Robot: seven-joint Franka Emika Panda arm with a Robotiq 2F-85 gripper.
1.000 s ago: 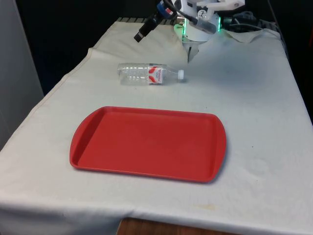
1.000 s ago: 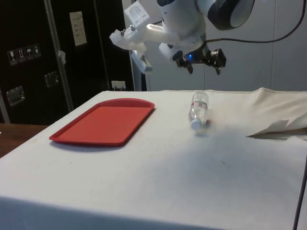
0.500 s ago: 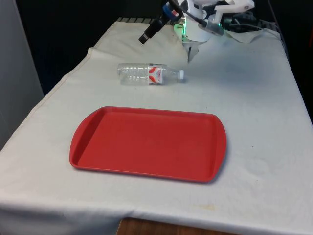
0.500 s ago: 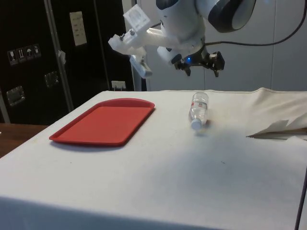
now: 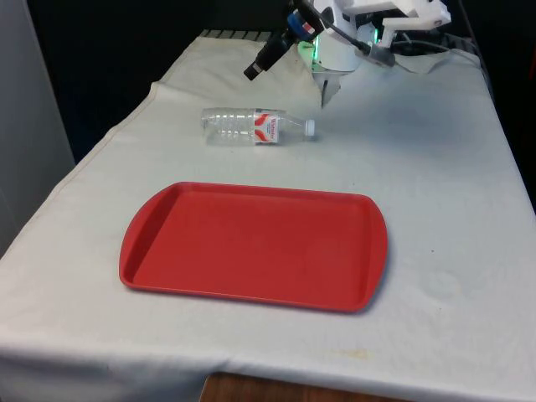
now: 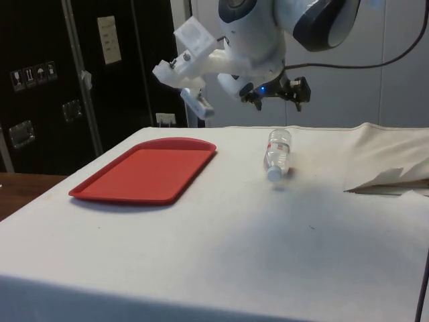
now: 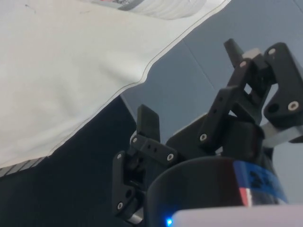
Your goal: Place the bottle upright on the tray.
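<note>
A clear plastic bottle with a red-and-white label lies on its side on the white cloth, its white cap pointing to the front view's right. In the side view the bottle rests to the right of the tray. The red tray sits nearer the table's front with nothing on it; the side view has the tray at its left. My gripper hangs in the air above and slightly behind the bottle, apart from it. The gripper is open, and nothing is between its fingers.
A raised fold of cloth lies at the side view's right. Cables lie on the table's far end beside the robot base. The cloth drops off at the table's edge on the front view's left.
The wrist has turned and shifted slightly toward the front view's right, staying above the table. The bottle and tray have not moved.
</note>
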